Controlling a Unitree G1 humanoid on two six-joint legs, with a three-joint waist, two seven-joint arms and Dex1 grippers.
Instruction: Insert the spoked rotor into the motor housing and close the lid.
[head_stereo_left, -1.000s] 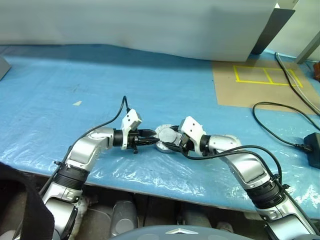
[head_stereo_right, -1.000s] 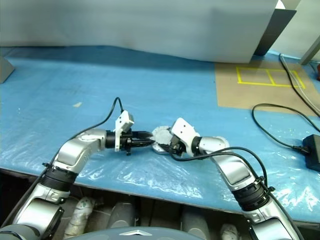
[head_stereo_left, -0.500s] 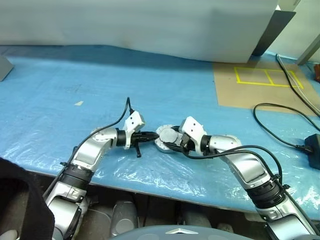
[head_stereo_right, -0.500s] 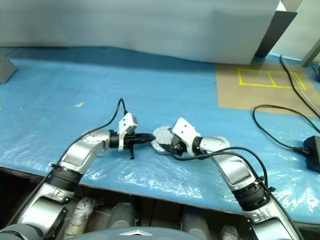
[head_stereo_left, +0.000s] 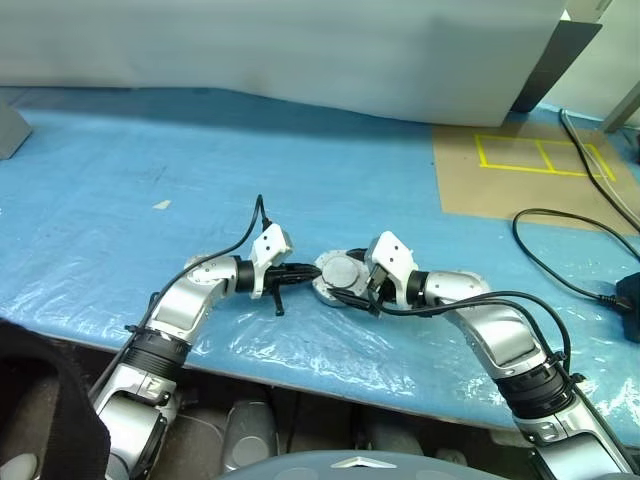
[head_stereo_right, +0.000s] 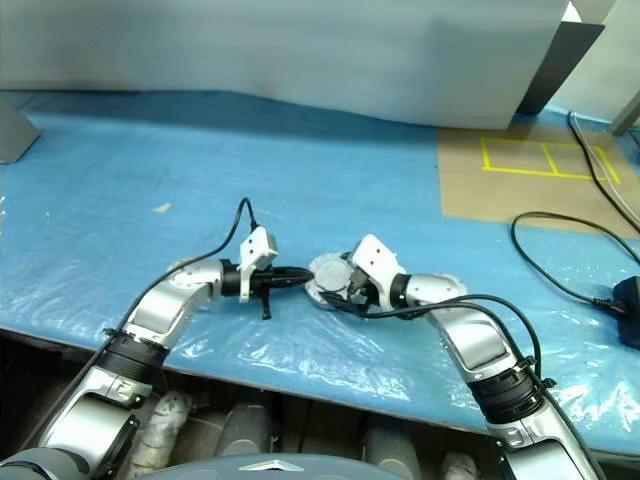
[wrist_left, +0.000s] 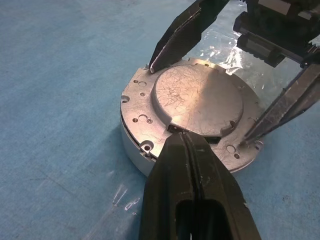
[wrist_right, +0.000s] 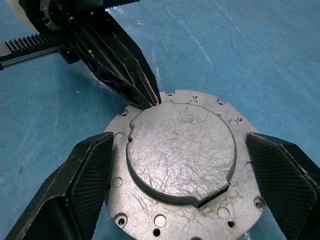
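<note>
The motor housing (wrist_left: 145, 145) is a round grey metal puck on the blue sheet, between my two grippers in the head views (head_stereo_left: 338, 271). The lid (wrist_right: 182, 150), with a scratched raised disc on top, lies flat down on the housing. My left gripper (wrist_left: 183, 136) is shut, and its joined tips touch the rim of the raised disc. My right gripper (wrist_right: 179, 139) is open. Its fingers (wrist_right: 87, 172) stand on either side of the housing, with their tips over the lid's rim. The spoked rotor is hidden.
A brown board with yellow tape (head_stereo_left: 520, 170) lies at the back right. A black cable (head_stereo_left: 560, 225) runs to a black adapter (head_stereo_left: 630, 295) at the right edge. A white panel (head_stereo_left: 300, 50) closes off the back. The table's front edge is near my arms.
My left gripper's fingers have closed together at the lid's rim. My right gripper's jaws have widened. Both hands stayed in place.
</note>
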